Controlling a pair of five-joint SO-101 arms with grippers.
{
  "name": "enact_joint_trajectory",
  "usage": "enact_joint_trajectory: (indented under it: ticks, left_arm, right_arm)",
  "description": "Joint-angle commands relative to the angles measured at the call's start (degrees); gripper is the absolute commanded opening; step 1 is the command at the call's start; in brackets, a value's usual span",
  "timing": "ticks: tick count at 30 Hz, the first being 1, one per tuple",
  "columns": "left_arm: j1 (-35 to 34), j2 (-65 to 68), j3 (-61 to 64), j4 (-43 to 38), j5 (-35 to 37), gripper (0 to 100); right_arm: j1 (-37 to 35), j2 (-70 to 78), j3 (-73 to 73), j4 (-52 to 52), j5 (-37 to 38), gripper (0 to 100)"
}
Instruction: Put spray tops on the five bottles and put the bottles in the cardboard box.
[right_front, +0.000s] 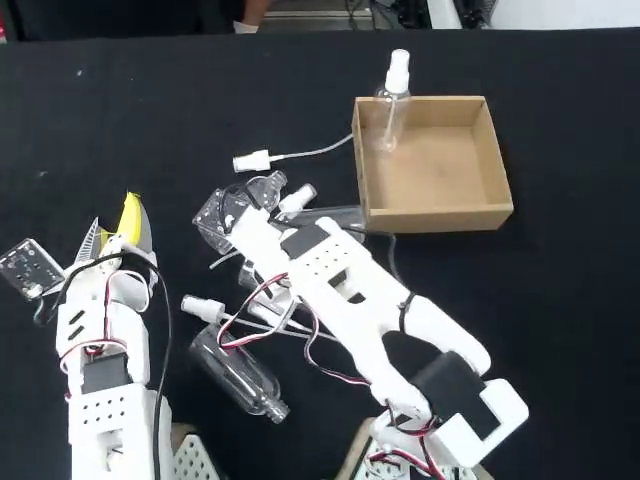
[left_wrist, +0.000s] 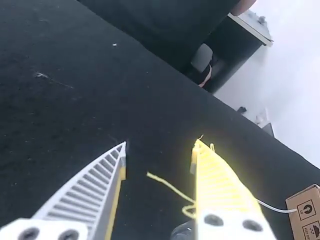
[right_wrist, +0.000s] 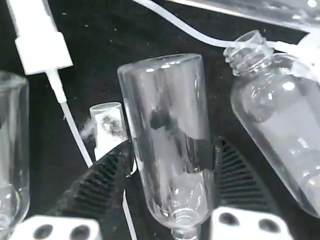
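Clear bottle (right_wrist: 160, 100) is clamped in my right gripper (right_wrist: 173, 146); my left gripper (left_wrist: 160, 145) gapes empty at near left.

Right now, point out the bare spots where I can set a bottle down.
Bare: table beyond the left gripper, out to the lone spray top; table right of the box; box floor beside the standing bottle. Crowded: between the arms, up to the box, where the right gripper grips the held bottle.
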Motion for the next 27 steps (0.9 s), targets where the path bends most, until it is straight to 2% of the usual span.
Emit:
enact_joint_trajectory:
  ticks: [1,7,19,21,25,27]
  left_arm:
    - [-0.57,-0.70,-2.42,-0.88,0.44,21]
    - [-0.57,-0.70,-2.42,-0.88,0.44,21]
    - [-0.57,-0.70,-2.42,-0.88,0.44,21]
    - [-0.57,-0.70,-2.42,-0.88,0.44,21]
    - [-0.57,-0.70,-2.42,-0.97,0.44,21]
    - [-0.57,-0.70,-2.42,-0.97,0.44,21]
  right_arm:
    - [0.44,-0.04,-2.59,-0.62,0.53,29.3]
    - [0.44,-0.04,-2.59,-0.79,0.53,21.7]
    - [1.49,2.77,-2.07,-1.05,1.67,23.8]
    - [2.11,1.45,-1.98,-1.05,1.67,18.2]
    - [5.63,-1.98,-1.98,-0.35,1.49,0.5]
    - [8.26,-5.23,-2.51,3.25,1.14,2.9]
